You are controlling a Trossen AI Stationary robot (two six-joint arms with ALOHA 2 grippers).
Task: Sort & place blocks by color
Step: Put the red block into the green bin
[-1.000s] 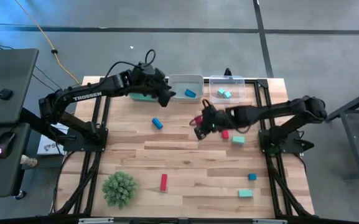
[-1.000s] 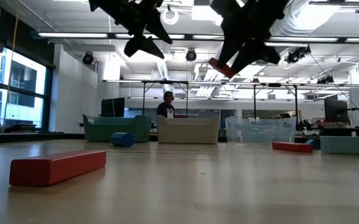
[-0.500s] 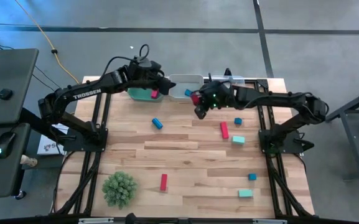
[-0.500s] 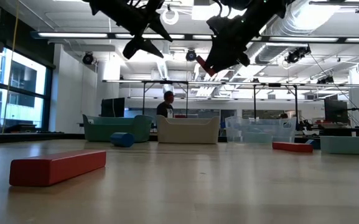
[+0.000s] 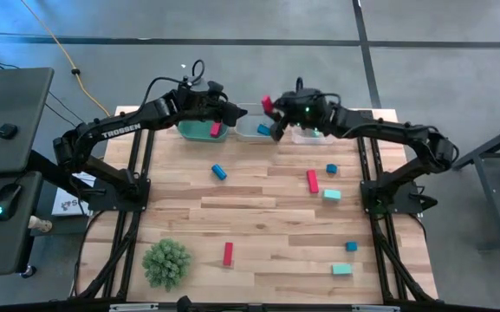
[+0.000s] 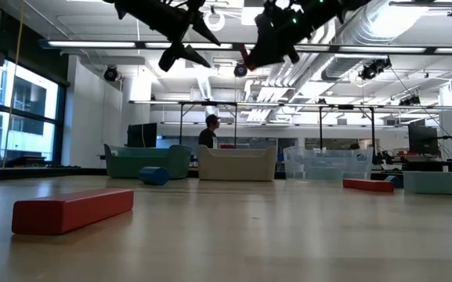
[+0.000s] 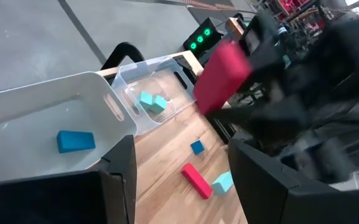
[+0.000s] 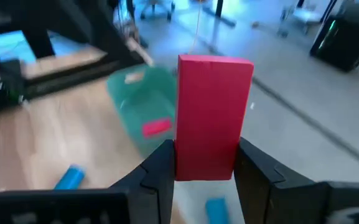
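At six o'clock on the worktop (image 5: pixel 258 225), nearest the front edge, the unsorted pieces are found: a red bar (image 5: pixel 228 253) beside the green spiky plant (image 5: pixel 166 263), a teal block (image 5: pixel 342 269) at about five o'clock and a small blue cube (image 5: pixel 351 246) just beyond it. Toward the centre, three more are left lying: a teal block (image 5: pixel 332 195), a second red bar (image 5: pixel 312 180) touching or nearly touching it, and a blue cube (image 5: pixel 331 169). A blue cylinder (image 5: pixel 220 172) lies alone at about eleven o'clock from the centre.

Along the twelve o'clock edge the bins are lined up. One red block is seen inside the green bin (image 5: pixel 193 132), one blue block (image 7: pixel 75 141) inside the grey bin (image 7: pixel 48 118), and two teal blocks (image 7: pixel 152 102) inside the clear bin (image 7: pixel 160 84). Four blocks are thus judged sorted, and seven on the worktop are still to be handled.

An eighth, a red block (image 8: pixel 213 115), is gripped between the closed fingers of the right hand (image 5: pixel 270 117), which is held high over the grey bin, between the green and clear bins. It is judged to be bound for the green bin at its nine o'clock side. The left hand (image 5: pixel 224 115) is held with fingers spread and nothing between them, above the gap between the green and grey bins. Roughly a third of the sorting appears done.
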